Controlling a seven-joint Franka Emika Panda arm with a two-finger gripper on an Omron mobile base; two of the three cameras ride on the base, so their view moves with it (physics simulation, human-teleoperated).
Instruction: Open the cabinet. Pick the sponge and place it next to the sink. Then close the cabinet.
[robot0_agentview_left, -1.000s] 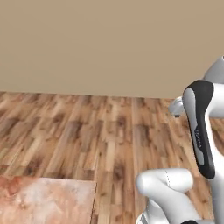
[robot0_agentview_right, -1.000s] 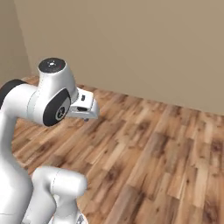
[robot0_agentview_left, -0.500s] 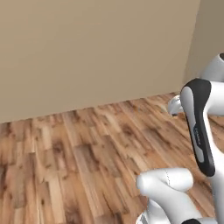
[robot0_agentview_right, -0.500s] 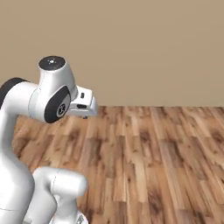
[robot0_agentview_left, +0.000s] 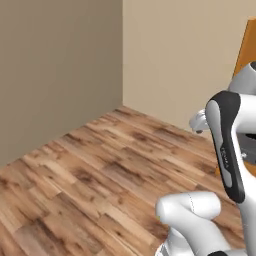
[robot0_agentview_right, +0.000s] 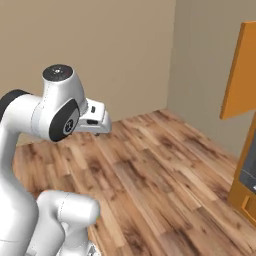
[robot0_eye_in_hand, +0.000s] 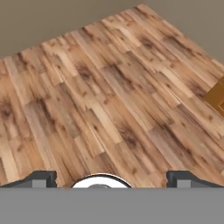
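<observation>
My gripper (robot0_eye_in_hand: 112, 178) hangs open over bare wooden floor, its two dark fingertips (robot0_eye_in_hand: 43, 178) far apart with nothing between them. The hand (robot0_agentview_right: 96, 119) sticks out from the raised arm, well above the floor, and its end (robot0_agentview_left: 199, 121) peeks past the forearm. Orange wooden cupboard fronts (robot0_agentview_right: 241, 70) show at the far right edge; I cannot tell whether they belong to the cabinet. Another orange edge (robot0_agentview_left: 248, 45) shows at the upper right, and an orange corner (robot0_eye_in_hand: 216, 99) lies low at the right. The sponge and the sink are out of view.
Two beige walls meet in a room corner (robot0_agentview_right: 171, 55) ahead. Wood-plank floor (robot0_agentview_left: 100, 175) stretches between me and the walls. A lower orange unit with a grey front (robot0_agentview_right: 247, 186) stands at the right edge.
The whole picture has swung: the base has turned, bringing the room corner and the orange cupboard fronts into view. The arm keeps its pose and the gripper stays open.
</observation>
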